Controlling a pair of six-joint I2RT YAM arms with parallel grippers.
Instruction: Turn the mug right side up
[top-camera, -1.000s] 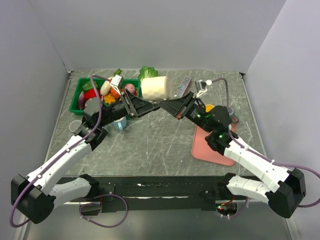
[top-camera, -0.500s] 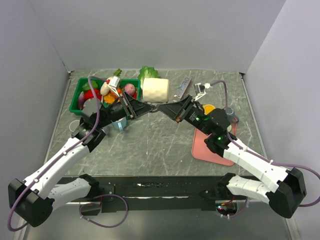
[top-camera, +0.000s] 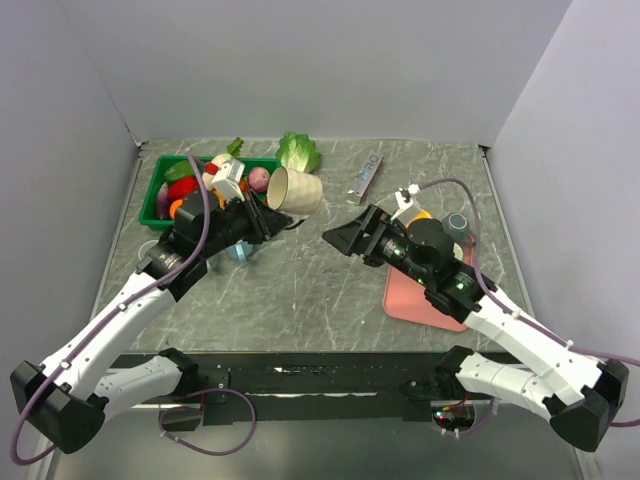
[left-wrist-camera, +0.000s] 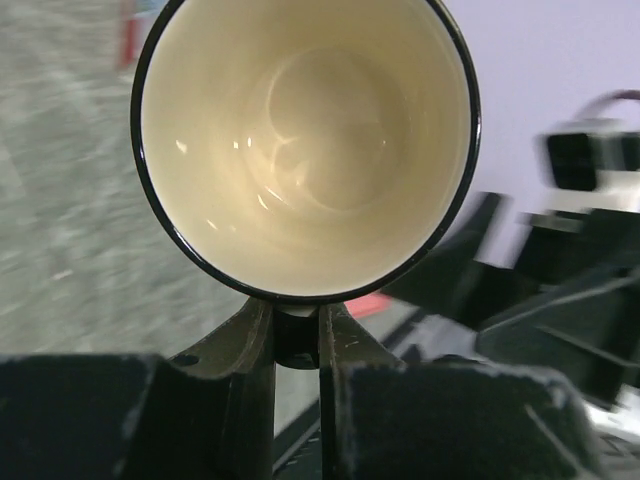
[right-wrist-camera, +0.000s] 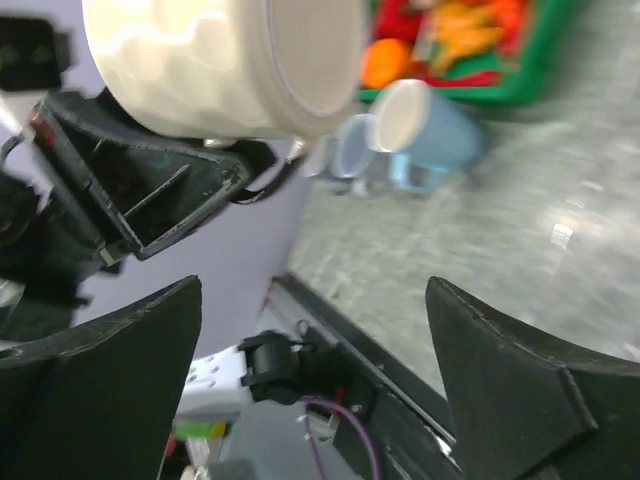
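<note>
Mug (top-camera: 298, 190) is off the bench (top-camera: 300, 290), held in the air just right of the green bin (top-camera: 158, 190). Its long axis lies roughly level, with the mouth toward the left and my left arm and the base toward the right. My left pincer (top-camera: 272, 216) is pinching the mug by its dark handle. My right pincer (top-camera: 342, 238) is spread wide, apart from the mug. Mug is cream, ribbed outside and glossy inside. The bin holds mixed coloured produce (top-camera: 258, 178). A pale blue cup (top-camera: 238, 248) sits on the bench near the bin
</note>
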